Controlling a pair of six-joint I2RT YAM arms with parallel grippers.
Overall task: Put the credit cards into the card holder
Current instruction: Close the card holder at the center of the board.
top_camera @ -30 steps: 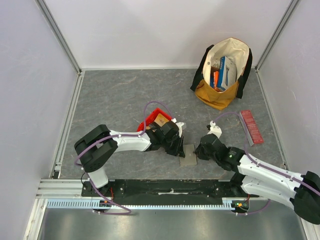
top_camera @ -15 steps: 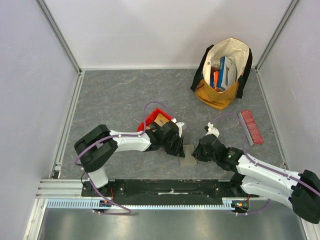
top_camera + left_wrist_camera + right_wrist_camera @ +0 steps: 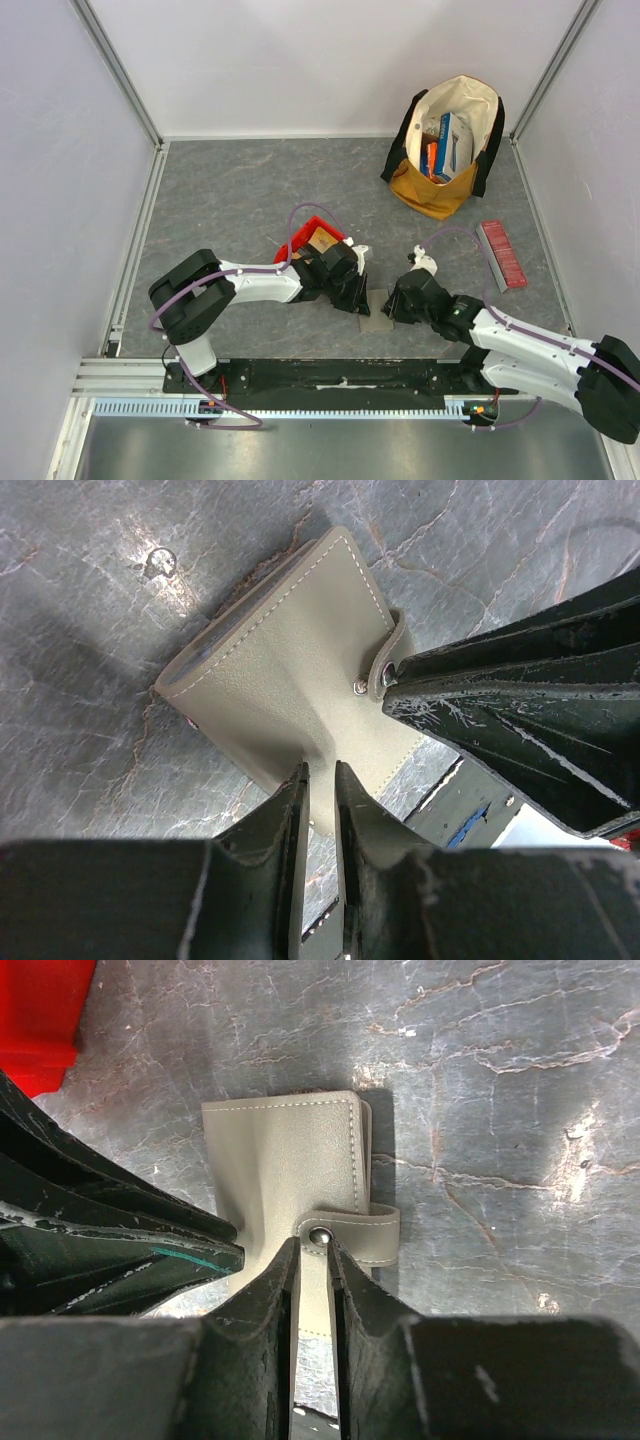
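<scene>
Find card holder (image 3: 377, 306) closed and flat on grey worktop (image 3: 230, 190), between the two arms, near the front edge. Note left gripper (image 3: 318, 770) with fingers narrow, pinching the holder's edge, cover slightly puckered at the tips. Note right gripper (image 3: 315, 1250) coming in from the opposite side, fingers likewise narrow, opening slightly at the snap strap's metal stud. Log red bin (image 3: 305, 238) just behind the left gripper, apart from the holder.

nothing i can read here tbh. card holder (image 3: 290, 680) is plain stitched grey, and the print on the boxes (image 3: 447, 143) in the bag (image 3: 440, 195) is way too small.
</scene>
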